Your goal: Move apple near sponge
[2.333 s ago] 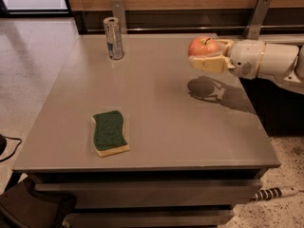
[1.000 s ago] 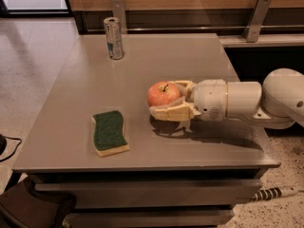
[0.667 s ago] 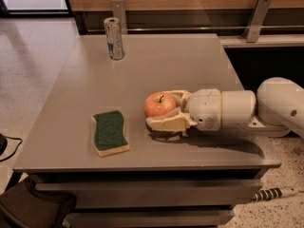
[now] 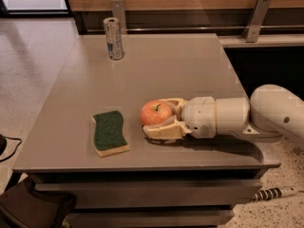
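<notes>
The gripper point(image 4: 160, 118) is extending in from the 3 o'clock side of the desk point(image 4: 190, 65), its jaws opening around the apple point(image 4: 155, 112) low over the front part. The sponge point(image 4: 109, 132) is lying flat at the apple's 9 o'clock, near but not touching. A can point(image 4: 113, 38) is standing upright toward 11 o'clock, well apart.

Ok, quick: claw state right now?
Claw: opening around the apple, beside the sponge, with a gap between apple and sponge.
</notes>
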You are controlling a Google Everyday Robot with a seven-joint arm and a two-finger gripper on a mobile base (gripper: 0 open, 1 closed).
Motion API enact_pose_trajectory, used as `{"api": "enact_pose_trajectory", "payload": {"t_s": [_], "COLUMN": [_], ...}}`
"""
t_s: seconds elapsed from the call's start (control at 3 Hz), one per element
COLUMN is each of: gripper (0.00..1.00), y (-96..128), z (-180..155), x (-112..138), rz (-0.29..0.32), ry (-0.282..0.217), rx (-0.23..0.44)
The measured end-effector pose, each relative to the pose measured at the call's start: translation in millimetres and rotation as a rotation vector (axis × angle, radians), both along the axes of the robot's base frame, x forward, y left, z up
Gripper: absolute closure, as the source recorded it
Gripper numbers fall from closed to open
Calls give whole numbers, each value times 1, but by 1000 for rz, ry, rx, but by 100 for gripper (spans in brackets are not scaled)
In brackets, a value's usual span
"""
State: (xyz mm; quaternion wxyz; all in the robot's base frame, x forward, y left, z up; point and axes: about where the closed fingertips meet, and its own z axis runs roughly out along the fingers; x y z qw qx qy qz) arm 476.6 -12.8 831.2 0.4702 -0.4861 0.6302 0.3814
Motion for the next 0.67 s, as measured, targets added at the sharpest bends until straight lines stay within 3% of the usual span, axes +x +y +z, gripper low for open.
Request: {"api": "enact_pose_trajectory", "payload": {"t_s": [0.67], "gripper": [37], "y": [4], "z": [0], "x": [-1], "rz": [7], "ry": [0], "rx": [-1]}}
